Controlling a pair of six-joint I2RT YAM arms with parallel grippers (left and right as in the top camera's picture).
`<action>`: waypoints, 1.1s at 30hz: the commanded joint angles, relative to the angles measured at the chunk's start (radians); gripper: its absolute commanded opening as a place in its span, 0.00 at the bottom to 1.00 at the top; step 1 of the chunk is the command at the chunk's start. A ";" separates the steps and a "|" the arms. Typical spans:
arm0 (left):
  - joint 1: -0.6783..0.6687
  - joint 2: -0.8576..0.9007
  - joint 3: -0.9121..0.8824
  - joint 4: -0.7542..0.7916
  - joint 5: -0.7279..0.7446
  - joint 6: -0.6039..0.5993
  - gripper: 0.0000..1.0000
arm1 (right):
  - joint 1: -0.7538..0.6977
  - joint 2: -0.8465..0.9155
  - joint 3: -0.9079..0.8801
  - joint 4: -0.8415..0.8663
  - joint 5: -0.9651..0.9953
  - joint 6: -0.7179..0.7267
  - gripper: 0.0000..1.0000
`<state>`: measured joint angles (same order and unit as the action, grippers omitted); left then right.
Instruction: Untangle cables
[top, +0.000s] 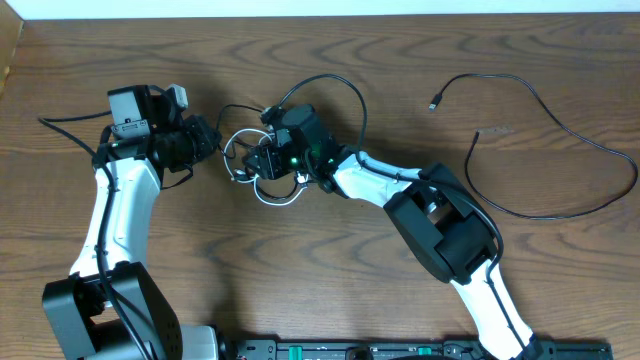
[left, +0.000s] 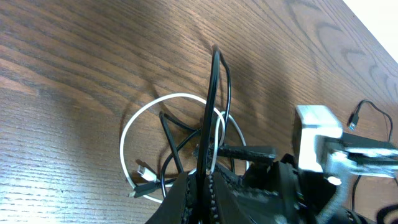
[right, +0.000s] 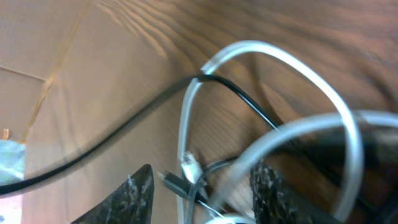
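my left gripper (left: 202, 180) is clenched on the black cable (left: 211, 93), which stands up from my fingertips in a narrow loop. my right gripper (right: 202, 193) has its fingers spread, grasping nothing, with loops of the white cable (right: 249, 45) and the black one between them. the tangle lies on the wooden table (top: 300, 280) between my two wrists.
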<state>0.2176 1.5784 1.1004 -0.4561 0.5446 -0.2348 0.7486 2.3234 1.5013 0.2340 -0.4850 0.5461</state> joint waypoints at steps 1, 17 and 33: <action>-0.001 -0.009 0.005 0.005 -0.019 0.014 0.07 | 0.010 0.002 0.007 0.039 -0.037 0.015 0.45; -0.001 -0.009 0.005 0.004 -0.300 -0.040 0.07 | -0.183 -0.198 0.016 -0.074 -0.382 -0.054 0.01; 0.000 -0.009 0.003 -0.019 -0.513 -0.161 0.07 | -0.299 -0.658 0.016 -0.381 -0.108 -0.317 0.01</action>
<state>0.2176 1.5784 1.1004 -0.4690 0.0814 -0.3649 0.4801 1.7317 1.5051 -0.1417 -0.6567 0.2977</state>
